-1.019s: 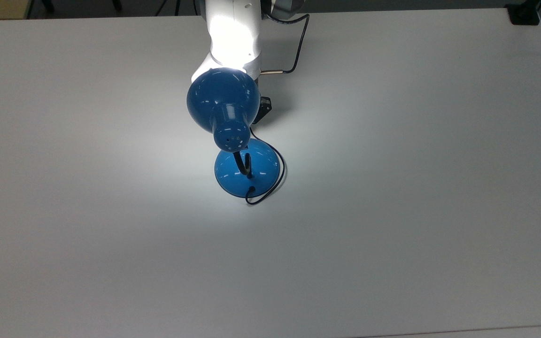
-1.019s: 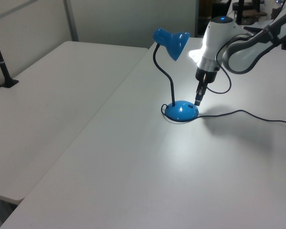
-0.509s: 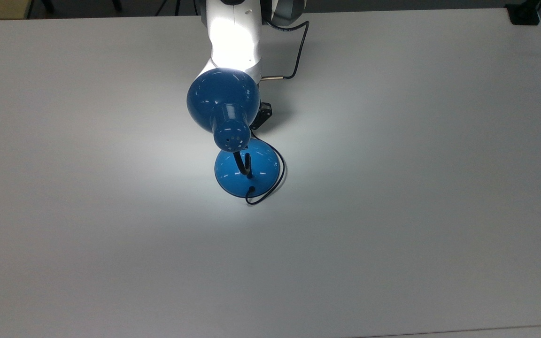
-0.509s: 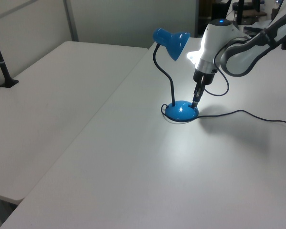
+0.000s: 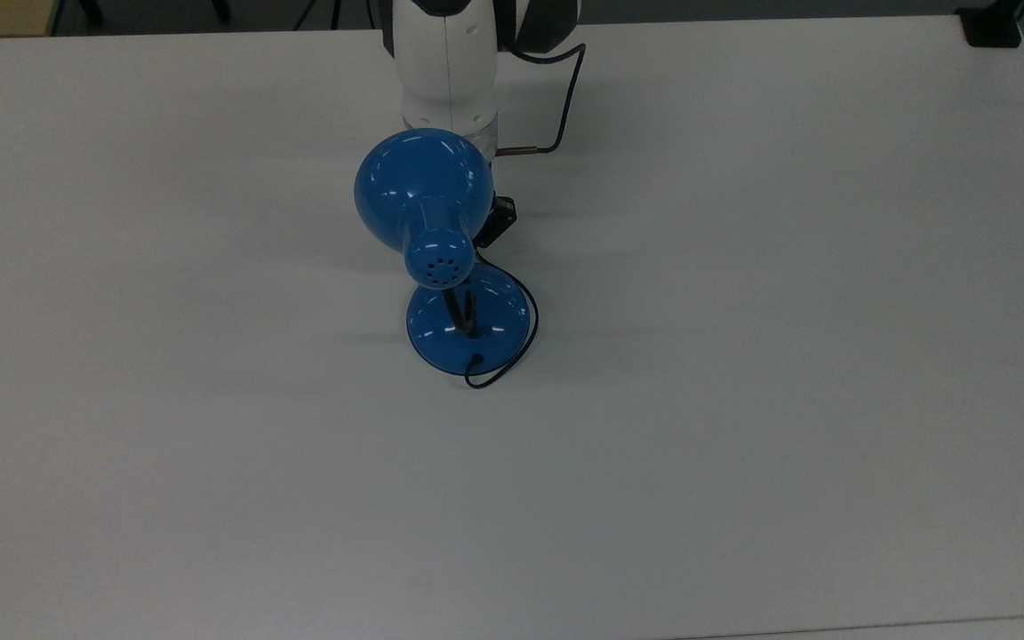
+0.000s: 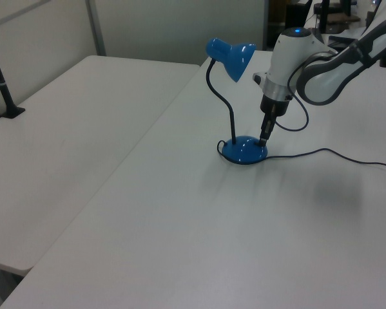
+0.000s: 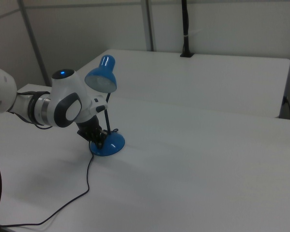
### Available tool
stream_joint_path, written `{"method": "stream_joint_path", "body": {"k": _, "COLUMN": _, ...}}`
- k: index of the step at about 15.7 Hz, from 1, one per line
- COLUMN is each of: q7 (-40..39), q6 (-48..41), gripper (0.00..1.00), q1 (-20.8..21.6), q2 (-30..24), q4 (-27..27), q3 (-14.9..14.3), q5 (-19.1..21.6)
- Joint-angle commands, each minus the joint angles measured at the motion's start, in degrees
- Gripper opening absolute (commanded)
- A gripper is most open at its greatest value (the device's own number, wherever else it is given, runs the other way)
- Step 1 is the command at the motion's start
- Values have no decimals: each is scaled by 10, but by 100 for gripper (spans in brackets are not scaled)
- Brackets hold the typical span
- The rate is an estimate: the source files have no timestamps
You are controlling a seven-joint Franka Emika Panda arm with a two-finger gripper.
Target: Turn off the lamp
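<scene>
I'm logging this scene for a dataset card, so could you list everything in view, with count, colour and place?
lamp: one, glossy blue with black bendy neck, near the table's middle, unlit; round base on the table, shade leaning toward the arm.
lamp cord: one, thin black, loops round the base and trails off to the left view's right.
table: one, white, under the lamp.
second table: one, white, at the left view's left.
black post: one, standing on the second table's far-left edge in the left view.
robot arm: one, white and grey, reaching from the left view's right.
gripper: one, black, tip down at the base's edge.
</scene>
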Motion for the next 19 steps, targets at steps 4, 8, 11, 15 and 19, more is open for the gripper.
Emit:
{"method": "stream_joint_path", "body": {"k": 4, "q7": 3, "q6": -91, "gripper": 0, "q1": 12, "q2": -30, "q4": 6, "q3": -3, "q5": -6}}
{"method": "stream_joint_path", "body": {"k": 8, "q7": 7, "q6": -256, "gripper": 0, "q1": 13, "q2": -85, "q4": 43, "q3": -2, "q5": -6}}
{"method": "stream_joint_path", "body": {"k": 11, "q7": 7, "q6": -357, "gripper": 0, "q1": 13, "q2": -108, "q4": 87, "q3": -2, "q5": -6}}
{"method": "stream_joint_path", "body": {"k": 15, "q7": 30, "q6": -430, "gripper": 0, "q1": 12, "q2": -117, "q4": 155, "q3": -3, "q5": -6}}
{"method": "stream_joint_path", "body": {"k": 19, "q7": 44, "q6": -461, "gripper": 21, "q1": 6, "q2": -110, "q4": 236, "q3": -5, "q5": -5}}
